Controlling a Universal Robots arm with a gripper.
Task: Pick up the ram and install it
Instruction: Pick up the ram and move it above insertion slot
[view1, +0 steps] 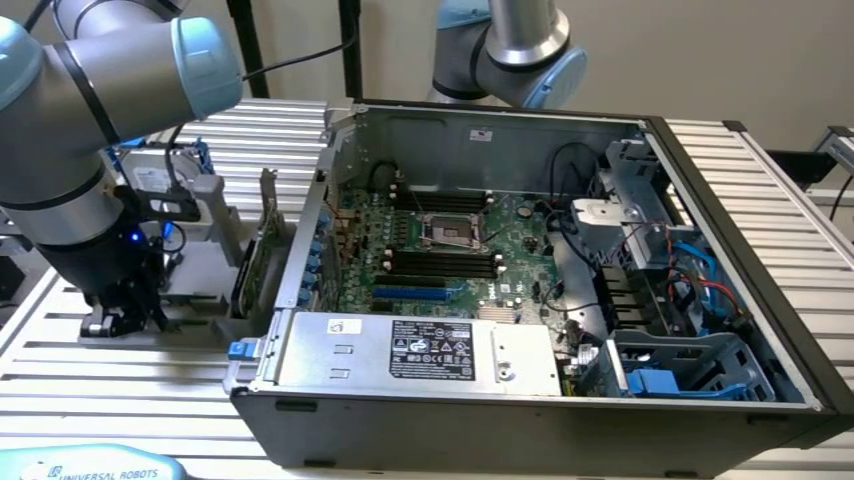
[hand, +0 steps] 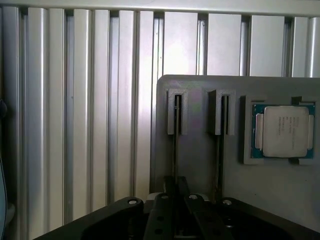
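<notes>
As the ram is pinched by the narrow end effector, lower left of the exterior view, a straight, untilted lift is advised.

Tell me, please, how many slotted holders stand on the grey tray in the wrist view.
2. The first holder stands in line with the tool; the second holder stands between it and the processor chip. The tool may hide others.

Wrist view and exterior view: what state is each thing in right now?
gripper: shut on the ram
ram: on edge in its holder slot
processor chip: seated in its holder pocket
computer case: open, side panel off
memory slots: look empty
</notes>
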